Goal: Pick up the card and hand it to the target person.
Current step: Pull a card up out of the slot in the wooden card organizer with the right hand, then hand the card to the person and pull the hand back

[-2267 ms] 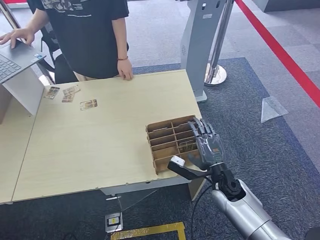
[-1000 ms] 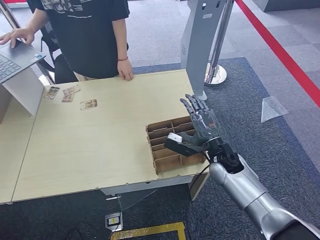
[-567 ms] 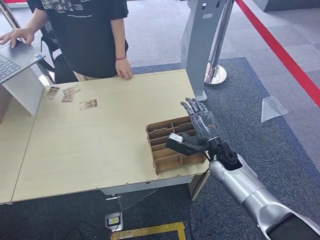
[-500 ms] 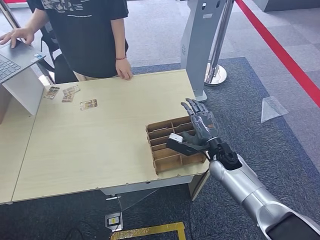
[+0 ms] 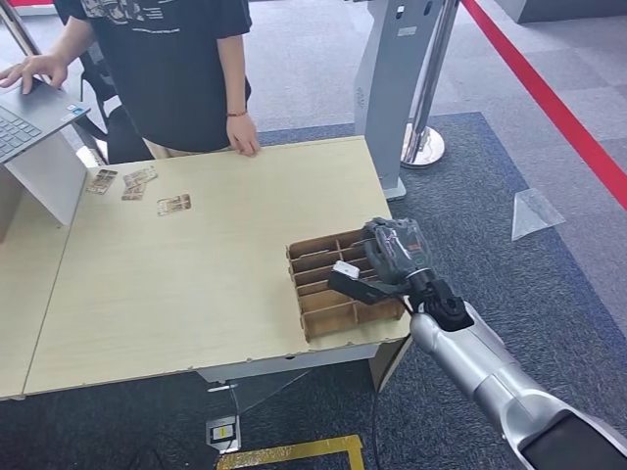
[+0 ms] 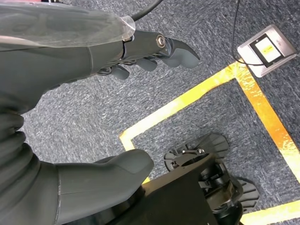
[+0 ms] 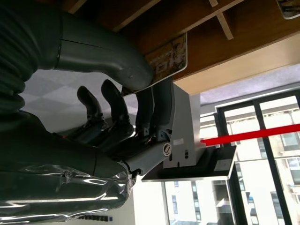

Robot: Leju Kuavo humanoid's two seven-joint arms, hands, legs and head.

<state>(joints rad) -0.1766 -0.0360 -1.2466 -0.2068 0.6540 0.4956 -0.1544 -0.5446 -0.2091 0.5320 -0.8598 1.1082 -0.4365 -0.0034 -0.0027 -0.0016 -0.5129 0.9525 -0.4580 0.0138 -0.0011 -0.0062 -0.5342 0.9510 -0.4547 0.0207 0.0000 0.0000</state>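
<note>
The right robot hand (image 5: 388,257) pinches a card (image 7: 166,60) between thumb and fingers over the tray (image 5: 325,294) at the counter's (image 5: 185,284) near right corner.

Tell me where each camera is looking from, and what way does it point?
Head view: high on the robot, looking forward and down at the table, the divided tray and a person; its right hand reaches over the tray.
Left wrist view: behind the hanging left hand, facing the carpet and yellow floor tape.
Right wrist view: behind the right hand, which pinches a card at the wooden tray.
Shared: head and right wrist views both show the right hand and tray.
</note>
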